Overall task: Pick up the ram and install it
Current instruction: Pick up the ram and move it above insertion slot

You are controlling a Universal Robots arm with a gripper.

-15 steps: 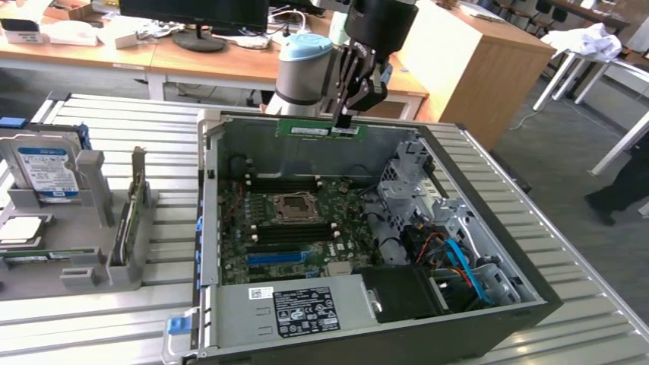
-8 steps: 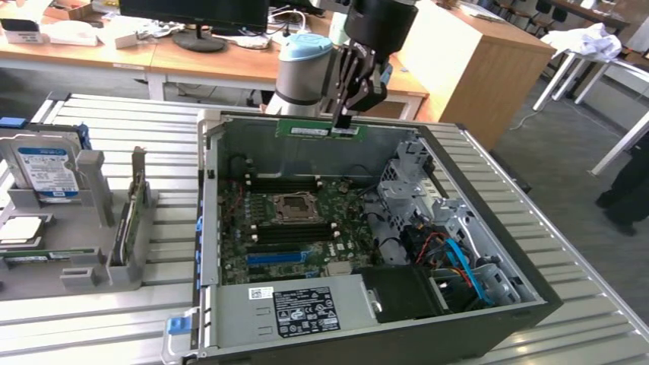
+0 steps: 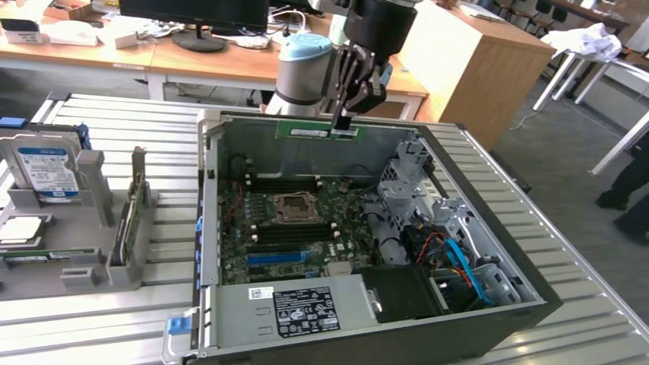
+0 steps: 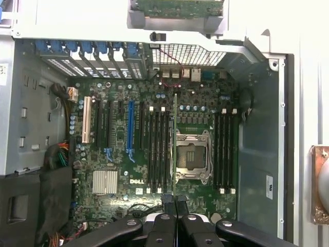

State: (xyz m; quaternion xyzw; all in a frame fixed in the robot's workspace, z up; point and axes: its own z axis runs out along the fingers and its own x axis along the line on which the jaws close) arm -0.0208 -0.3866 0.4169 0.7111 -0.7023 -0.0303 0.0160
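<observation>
Case: an open black-and-grey metal computer case (image 3: 476, 319) lies on its side at the middle of the tabletop. It holds a green motherboard (image 3: 294, 236) with a silver-framed processor socket (image 3: 294, 207), rows of black memory slots (image 4: 157, 149) and a grey labelled power-supply box (image 3: 294, 308).
Rack: a grey plastic holder (image 3: 91, 258) sits by the tabletop edge at the exterior view's left, carrying an upright boxy hard drive with a blue-white label (image 3: 45, 171).
Tabletop: ribbed silver metal (image 3: 568, 334).
Room: wooden desks (image 3: 203, 57) and a dark monitor (image 3: 193, 11) stand behind.
Ram: the long, flat green circuit-board stick with a white label (image 3: 309, 132) is in the air over the case, high above the motherboard. Its long axis is level and its free end points to the exterior view's left (edge-on from the wrist (image 4: 175, 128)).
Claw: the black claw (image 3: 343, 122) is clenched on the ram's end at the exterior view's right.
</observation>
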